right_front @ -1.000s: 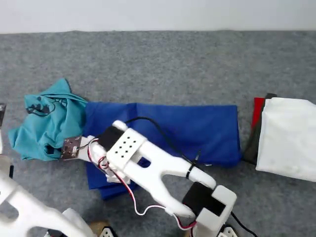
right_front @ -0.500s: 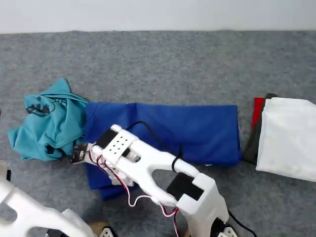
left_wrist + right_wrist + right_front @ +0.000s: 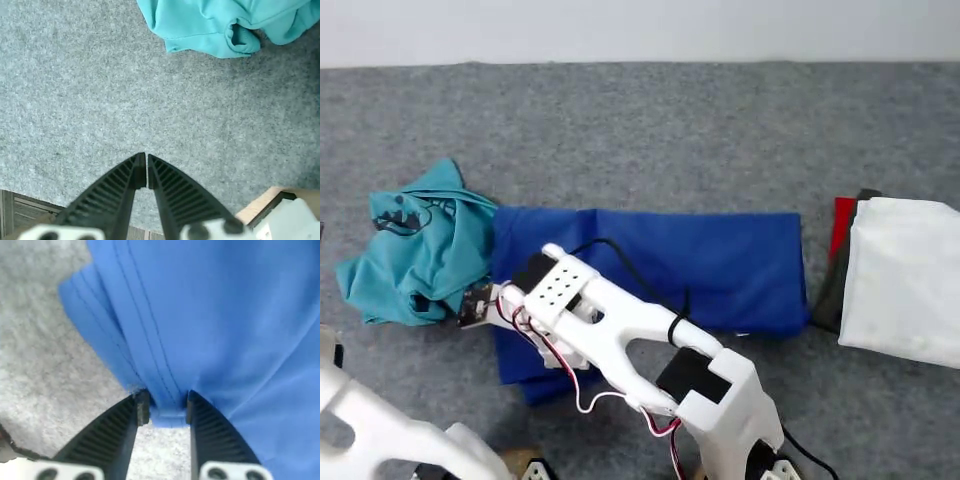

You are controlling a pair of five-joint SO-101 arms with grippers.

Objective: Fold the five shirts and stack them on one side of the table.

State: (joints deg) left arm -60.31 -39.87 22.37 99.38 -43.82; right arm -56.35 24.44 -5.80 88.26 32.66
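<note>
Finds the blue shirt (image 3: 720,260) spread long and flat across the middle of the grey table (image 3: 650,130), its left end doubled over and rumpled toward the near edge. Reaches that end with the right gripper (image 3: 164,407), both fingers still apart around a bunched fold along the stitched hem. Has the right arm (image 3: 620,320) slanting in from the near side, over the shirt's left part.

Places a teal shirt (image 3: 415,250) in a crumpled heap at the blue one's left end, touching it. Sets a folded white shirt (image 3: 905,280) at the table's right edge, on top of a red shirt (image 3: 842,225) and a dark shirt (image 3: 830,295), both peeking out on the side facing the blue shirt, just beside its right end.

Holds the left gripper (image 3: 146,172) pressed shut on nothing, above bare grey table, with the edge of the teal heap farther off. Puts the left arm (image 3: 365,425) at the near left corner.
</note>
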